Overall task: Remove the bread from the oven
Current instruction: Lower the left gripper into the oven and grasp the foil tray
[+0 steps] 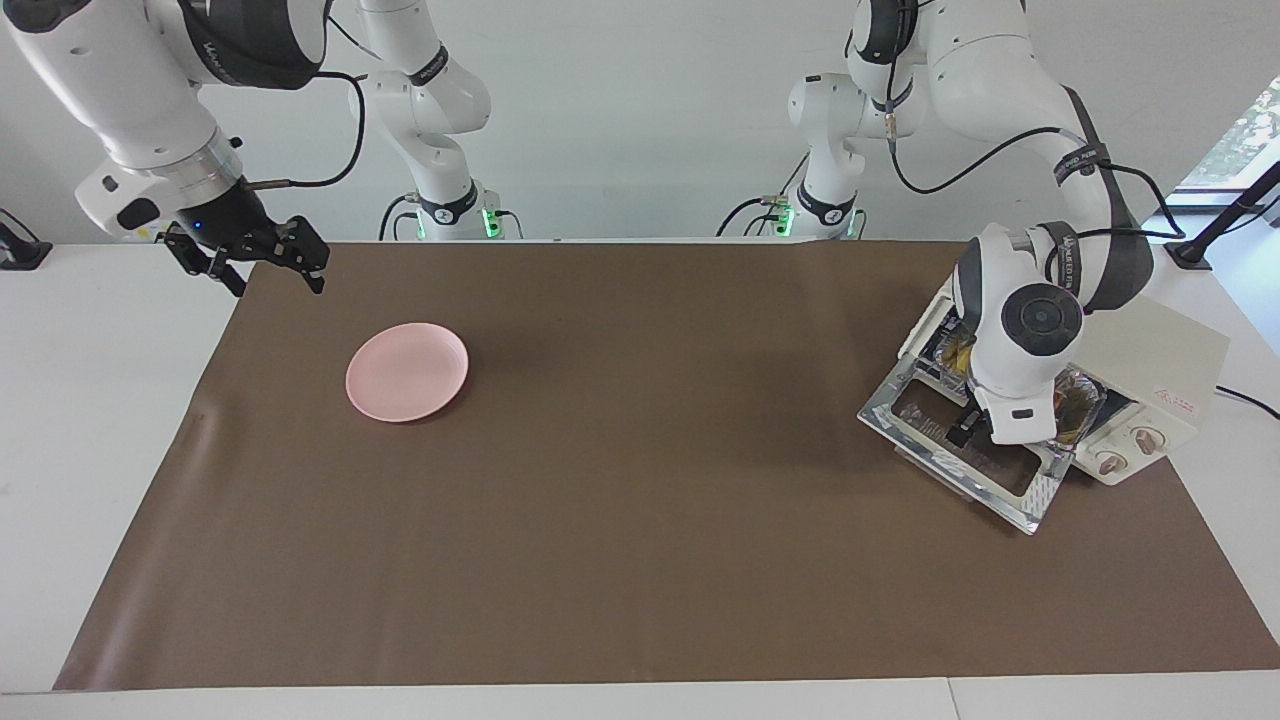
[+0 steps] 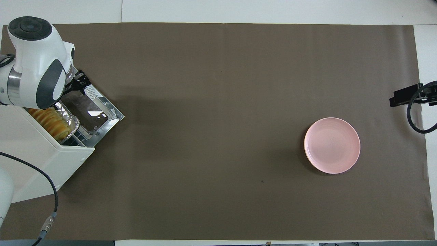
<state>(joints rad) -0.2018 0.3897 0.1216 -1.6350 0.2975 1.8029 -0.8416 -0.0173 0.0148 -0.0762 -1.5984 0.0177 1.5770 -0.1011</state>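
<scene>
The cream-white oven (image 1: pixel 1150 350) (image 2: pixel 34 153) stands at the left arm's end of the table, its glass door (image 1: pixel 960 460) (image 2: pixel 92 109) folded down flat onto the mat. The ridged golden bread (image 2: pixel 51 121) lies in a silver foil tray (image 2: pixel 70 119) (image 1: pixel 1085 395) at the oven's mouth, partly covered by the arm. My left gripper (image 1: pixel 975 435) (image 2: pixel 76 83) hangs over the door's hinge edge just in front of the tray, open, with nothing seen in it. My right gripper (image 1: pixel 265 268) waits open, raised over the mat's edge near the plate.
A pink plate (image 1: pixel 407 371) (image 2: pixel 332 145) sits on the brown mat (image 1: pixel 640 500) toward the right arm's end. A black cable (image 2: pixel 51 191) trails from the oven's side away from the robots. The oven's two knobs (image 1: pixel 1130 450) face away from the robots.
</scene>
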